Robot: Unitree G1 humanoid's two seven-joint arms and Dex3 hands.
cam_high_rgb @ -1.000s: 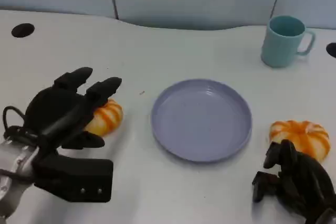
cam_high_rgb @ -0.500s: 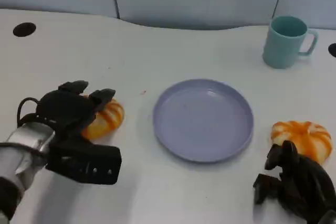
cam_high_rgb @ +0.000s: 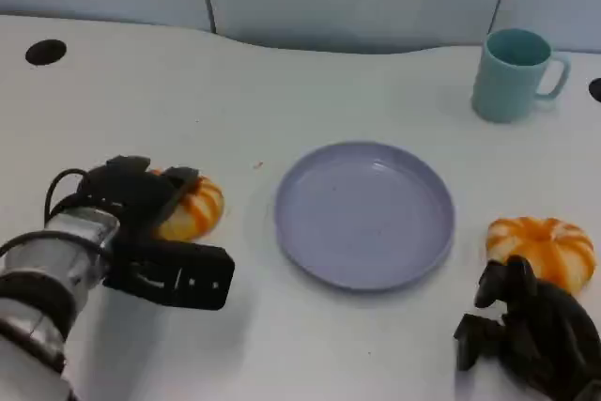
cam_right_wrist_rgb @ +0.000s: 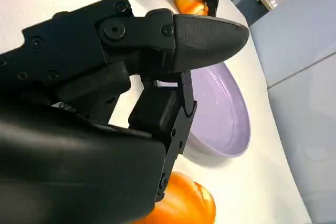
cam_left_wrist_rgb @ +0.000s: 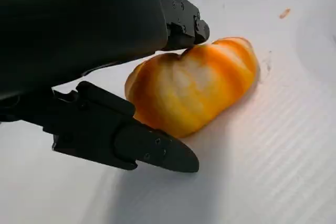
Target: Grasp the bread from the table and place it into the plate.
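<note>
I see my left hand at frame lower left, fingers open at the bread; my right hand rests clenched, empty.

The left hand hides the bread's near side.

The head view looks down on the table from above. The left wrist view sits close behind its hand; the right wrist view faces left across the plate, which the head view shares.
</note>
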